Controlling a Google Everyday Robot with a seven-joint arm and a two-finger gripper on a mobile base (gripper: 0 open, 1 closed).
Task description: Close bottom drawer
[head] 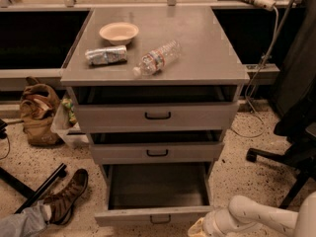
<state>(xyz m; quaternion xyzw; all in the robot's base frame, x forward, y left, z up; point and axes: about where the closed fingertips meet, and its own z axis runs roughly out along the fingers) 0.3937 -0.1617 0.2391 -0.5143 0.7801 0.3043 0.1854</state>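
Observation:
The bottom drawer [158, 214] of the grey cabinet is pulled far out, its inside empty and dark, its low front panel near the bottom edge with a small dark loop handle [160, 219]. My white arm comes in from the lower right. My gripper [198, 228] sits at the bottom edge, just below the drawer front's right part. It is partly cut off by the frame edge.
The top drawer [158, 115] and middle drawer [157, 152] stand slightly out. On the cabinet top lie a bowl [119, 32], a crushed can [105, 55] and a plastic bottle [157, 58]. A person's shoe [66, 195] is lower left, a bag [38, 113] left, a chair base [281, 157] right.

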